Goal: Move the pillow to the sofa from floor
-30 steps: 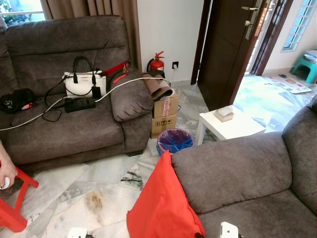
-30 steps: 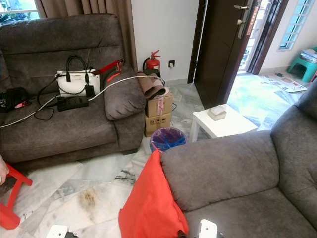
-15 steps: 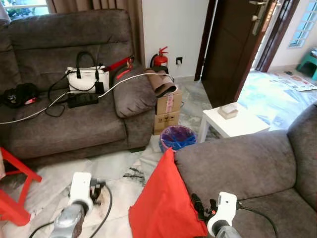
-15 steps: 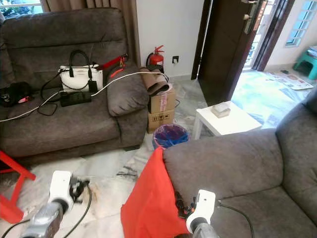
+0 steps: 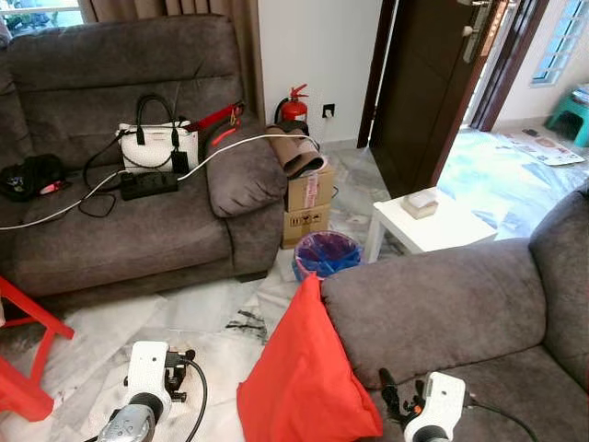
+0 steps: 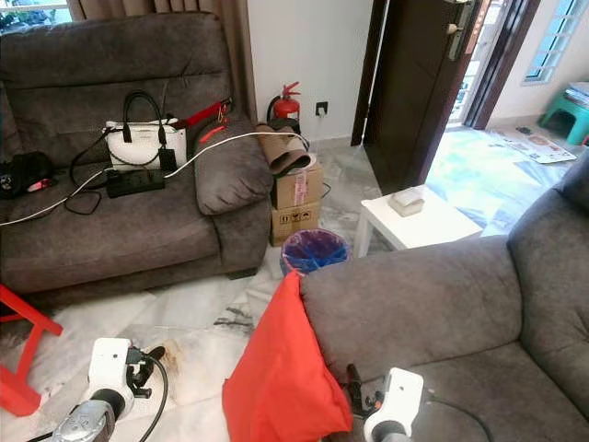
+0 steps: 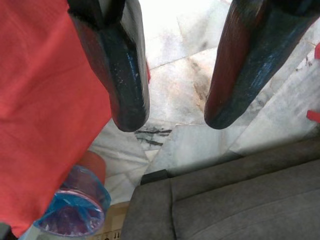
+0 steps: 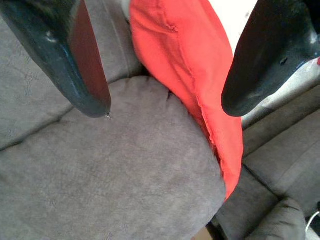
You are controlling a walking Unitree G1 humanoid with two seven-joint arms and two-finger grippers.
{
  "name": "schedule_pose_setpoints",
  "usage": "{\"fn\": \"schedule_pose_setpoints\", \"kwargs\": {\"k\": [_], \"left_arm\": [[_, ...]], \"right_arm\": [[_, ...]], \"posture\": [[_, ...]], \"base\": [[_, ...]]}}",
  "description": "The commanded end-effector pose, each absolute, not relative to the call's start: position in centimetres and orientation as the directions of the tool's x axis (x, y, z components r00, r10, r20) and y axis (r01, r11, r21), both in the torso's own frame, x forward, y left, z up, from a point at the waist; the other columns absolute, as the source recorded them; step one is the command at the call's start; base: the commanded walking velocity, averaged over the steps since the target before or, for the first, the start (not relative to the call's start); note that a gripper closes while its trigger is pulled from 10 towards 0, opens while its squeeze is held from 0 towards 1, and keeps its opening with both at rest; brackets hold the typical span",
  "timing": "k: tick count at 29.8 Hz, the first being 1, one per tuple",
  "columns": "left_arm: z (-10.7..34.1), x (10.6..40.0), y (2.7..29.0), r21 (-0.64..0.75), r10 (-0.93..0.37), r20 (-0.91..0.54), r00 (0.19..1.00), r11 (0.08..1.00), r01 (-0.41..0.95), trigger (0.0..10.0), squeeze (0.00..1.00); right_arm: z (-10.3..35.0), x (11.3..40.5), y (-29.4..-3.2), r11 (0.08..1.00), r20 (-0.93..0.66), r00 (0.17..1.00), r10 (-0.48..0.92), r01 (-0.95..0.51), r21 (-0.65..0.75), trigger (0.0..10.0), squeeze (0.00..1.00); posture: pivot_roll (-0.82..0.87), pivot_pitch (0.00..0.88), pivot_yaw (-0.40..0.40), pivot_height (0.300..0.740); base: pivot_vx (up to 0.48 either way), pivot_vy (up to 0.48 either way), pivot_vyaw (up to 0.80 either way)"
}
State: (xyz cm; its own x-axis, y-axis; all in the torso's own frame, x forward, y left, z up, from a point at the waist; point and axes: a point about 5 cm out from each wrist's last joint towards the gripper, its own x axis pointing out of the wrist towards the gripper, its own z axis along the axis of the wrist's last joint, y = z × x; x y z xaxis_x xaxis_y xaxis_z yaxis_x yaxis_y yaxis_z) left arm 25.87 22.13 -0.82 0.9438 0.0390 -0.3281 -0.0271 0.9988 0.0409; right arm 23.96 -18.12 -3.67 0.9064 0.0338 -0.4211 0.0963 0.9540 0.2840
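The red pillow (image 5: pixel 304 378) stands on edge on the marble floor, leaning against the armrest of the near grey sofa (image 5: pixel 442 313). My right gripper (image 5: pixel 394 398) hovers over that armrest just right of the pillow. In the right wrist view its fingers (image 8: pixel 75 65) are open, and the pillow's seam (image 8: pixel 195 65) shows beyond the gap, above the armrest (image 8: pixel 110 175). My left gripper (image 5: pixel 182 366) hangs low over the floor left of the pillow. It is open (image 7: pixel 172 107) with nothing held, and the pillow (image 7: pixel 45 115) lies to one side of it.
A second grey sofa (image 5: pixel 110 230) across the room carries a white handbag (image 5: pixel 156 147), a power strip (image 5: pixel 147 186) and cables. Beside it are a cardboard box (image 5: pixel 308 198), a blue bin (image 5: pixel 325 253) and a white side table (image 5: pixel 433 230). A red stool (image 5: pixel 23 368) stands at left.
Both arms have come up into view from the bottom edge. Since half a second ago both have moved lower in view and the right has shifted right. The pillow stays against the armrest.
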Motion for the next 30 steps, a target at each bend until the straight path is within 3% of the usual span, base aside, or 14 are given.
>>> {"fn": "schedule_pose_setpoints", "kwargs": {"k": [1,14,25,30], "left_arm": [[-0.5,26.2,22.1,0.052,0.028,-0.312,0.949,0.999,-0.013,10.0,0.0],[0.2,26.3,22.5,0.125,0.03,-0.254,0.967,0.992,0.002,10.0,0.0],[0.6,27.0,22.3,0.113,0.042,-0.248,0.968,0.993,-0.015,10.0,0.0],[0.6,27.1,22.2,0.114,0.045,-0.248,0.968,0.993,-0.017,10.0,0.0]], "right_arm": [[-3.6,24.0,-17.8,0.954,-0.413,0.91,0.032,0.096,0.285,10.0,0.0],[-2.8,24.4,-18.0,0.961,-0.334,0.942,0.01,0.083,0.265,10.0,0.0],[-3.1,24.7,-17.6,0.97,-0.405,0.914,0.011,0.088,0.225,10.0,0.0],[-3.0,24.9,-17.4,0.973,-0.402,0.915,0.024,0.07,0.218,10.0,0.0]], "posture": [[0.08,0.029,0.021,0.74],[0.06,0.004,0.03,0.74],[0.08,0.031,0.022,0.74],[0.08,0.042,0.019,0.71]], "base": [[0.0,0.0,0.0],[0.0,0.0,0.0],[0.0,0.0,0.0],[0.0,0.0,0.0]]}}
